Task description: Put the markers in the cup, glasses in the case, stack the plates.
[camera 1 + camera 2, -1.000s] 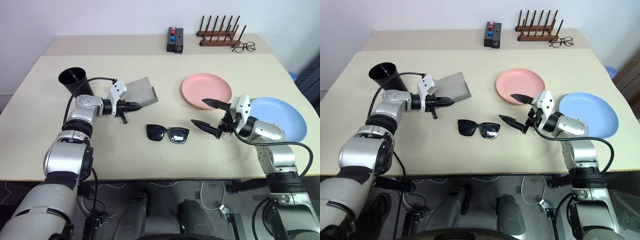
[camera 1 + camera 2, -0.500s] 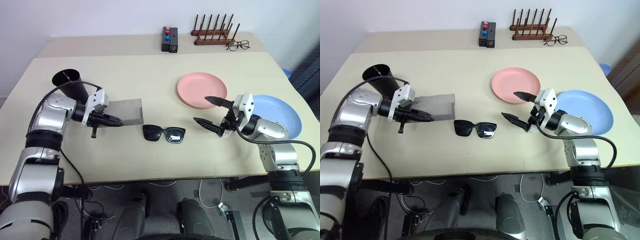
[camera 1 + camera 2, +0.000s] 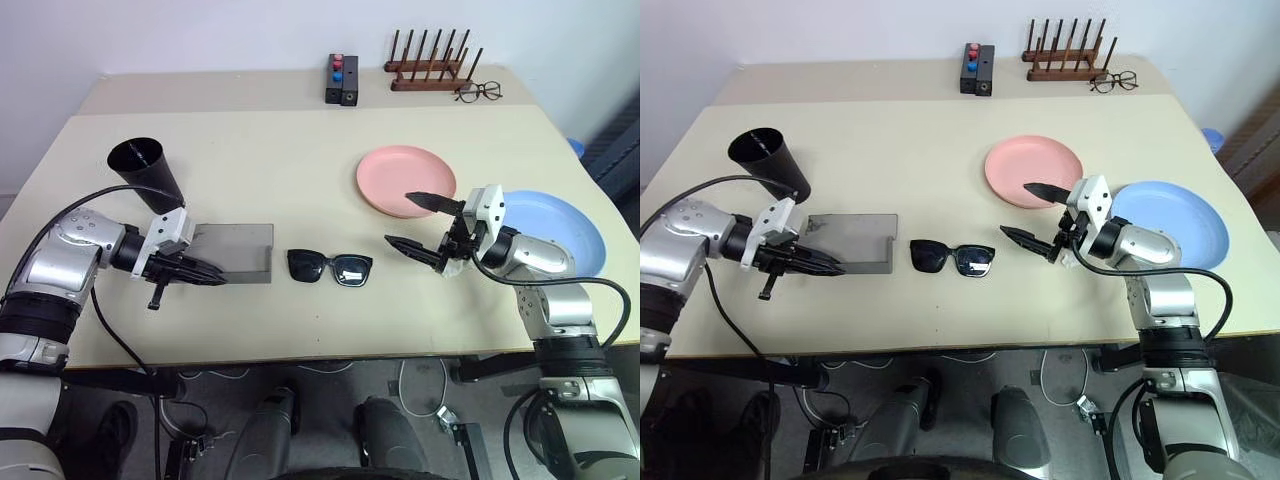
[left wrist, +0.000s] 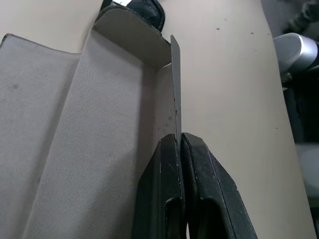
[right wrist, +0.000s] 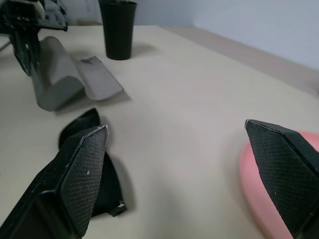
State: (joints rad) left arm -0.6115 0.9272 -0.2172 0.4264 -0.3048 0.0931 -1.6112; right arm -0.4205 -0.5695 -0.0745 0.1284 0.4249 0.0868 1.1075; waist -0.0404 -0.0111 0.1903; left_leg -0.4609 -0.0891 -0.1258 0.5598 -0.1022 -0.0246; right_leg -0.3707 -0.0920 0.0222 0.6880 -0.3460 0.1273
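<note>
The cup (image 3: 145, 170) stands at the far left of the table (image 3: 300, 150). The left gripper (image 3: 205, 277) is clamped on a thin wall of the open case (image 3: 232, 252). Right of it lie the glasses (image 3: 331, 268). The right gripper (image 3: 419, 222) has its fingers wide apart, near the pink plate (image 3: 405, 180) and the blue plate (image 3: 565, 232).

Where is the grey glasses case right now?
In the left eye view, the case lies open on the table's left half, just left of the sunglasses and below the black cup; the left tool is shut on its edge.
</note>
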